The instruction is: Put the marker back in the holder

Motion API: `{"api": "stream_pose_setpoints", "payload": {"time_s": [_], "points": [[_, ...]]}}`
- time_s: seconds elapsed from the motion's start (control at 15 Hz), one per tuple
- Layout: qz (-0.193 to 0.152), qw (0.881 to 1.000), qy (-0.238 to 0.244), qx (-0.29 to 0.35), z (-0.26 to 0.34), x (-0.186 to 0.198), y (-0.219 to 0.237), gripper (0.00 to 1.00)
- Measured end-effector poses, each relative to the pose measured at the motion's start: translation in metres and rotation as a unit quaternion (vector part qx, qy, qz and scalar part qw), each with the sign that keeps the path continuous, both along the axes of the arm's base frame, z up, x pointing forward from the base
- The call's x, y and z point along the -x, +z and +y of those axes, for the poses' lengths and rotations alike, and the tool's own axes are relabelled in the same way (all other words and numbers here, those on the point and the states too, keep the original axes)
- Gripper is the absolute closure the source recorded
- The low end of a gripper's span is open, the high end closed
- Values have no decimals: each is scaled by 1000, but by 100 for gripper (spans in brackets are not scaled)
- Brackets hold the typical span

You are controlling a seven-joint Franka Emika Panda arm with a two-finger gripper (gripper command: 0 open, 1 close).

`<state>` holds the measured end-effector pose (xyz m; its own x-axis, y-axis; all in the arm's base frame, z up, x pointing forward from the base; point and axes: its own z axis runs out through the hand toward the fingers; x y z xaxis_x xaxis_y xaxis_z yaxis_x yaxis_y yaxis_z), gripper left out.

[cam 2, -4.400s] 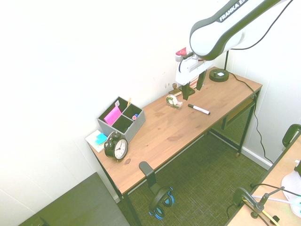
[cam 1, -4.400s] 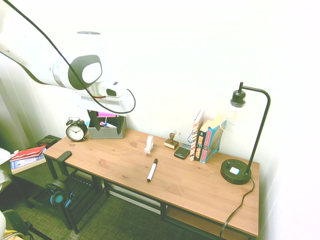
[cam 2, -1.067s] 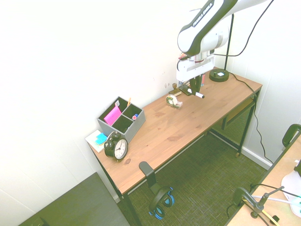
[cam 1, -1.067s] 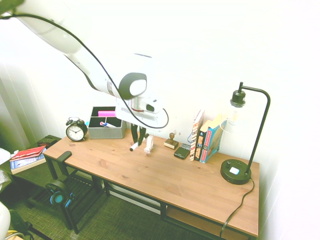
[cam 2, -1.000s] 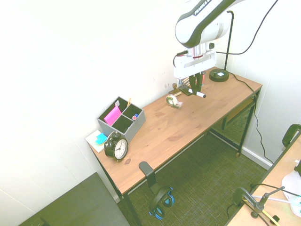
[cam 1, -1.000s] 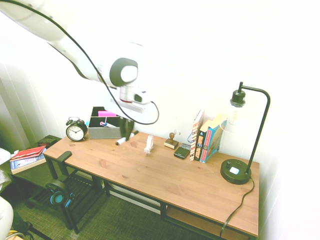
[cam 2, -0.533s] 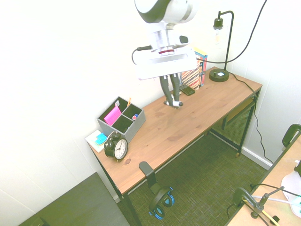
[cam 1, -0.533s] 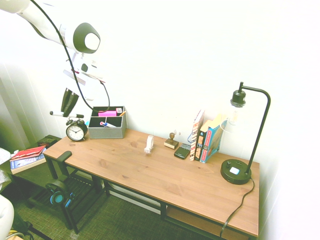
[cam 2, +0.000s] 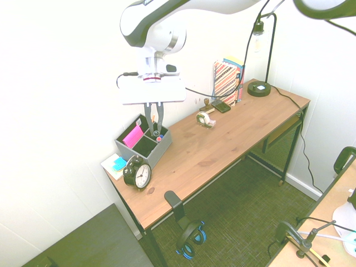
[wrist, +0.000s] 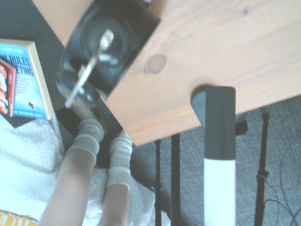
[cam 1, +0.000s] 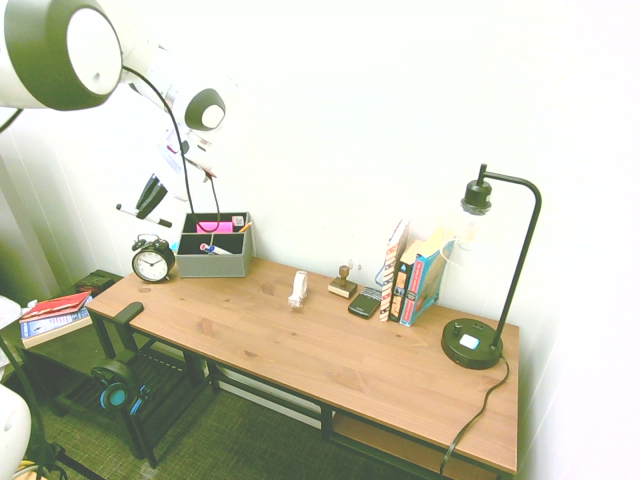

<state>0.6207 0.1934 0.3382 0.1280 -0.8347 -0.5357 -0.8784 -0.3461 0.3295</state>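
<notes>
My gripper point(cam 1: 141, 212) is shut on the marker point(cam 1: 142, 216), a slim white barrel held level in the air. It hangs high over the desk's left end, above the alarm clock point(cam 1: 152, 261) and just left of the holder point(cam 1: 213, 251). In the second exterior view the gripper point(cam 2: 155, 132) overlaps the grey holder point(cam 2: 143, 142), whose dark compartments hold a pink pad and small pens. The wrist view shows the marker's black cap point(wrist: 219, 121) and white barrel over the desk edge, with the clock point(wrist: 96, 54) below.
A white tape dispenser point(cam 1: 297, 288), a small stamp, a phone, books point(cam 1: 412, 275) and a black lamp point(cam 1: 482, 300) stand along the desk's back. Headphones point(cam 1: 115, 387) hang off the left end. A person's socked legs point(wrist: 89, 146) and a book point(wrist: 23, 80) are beside the desk.
The arm has carried the marker from the desk's middle, past the holder, toward the clock end. The grip on it has closed.
</notes>
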Motion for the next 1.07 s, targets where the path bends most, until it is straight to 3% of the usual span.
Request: {"api": "stream_pose_setpoints", "payload": {"time_s": [0.47, 1.07], "points": [[-2, 999, -38, -38, -4, -64, -56, 100], [6, 997, -71, -31, -13, -82, -90, 100]]}}
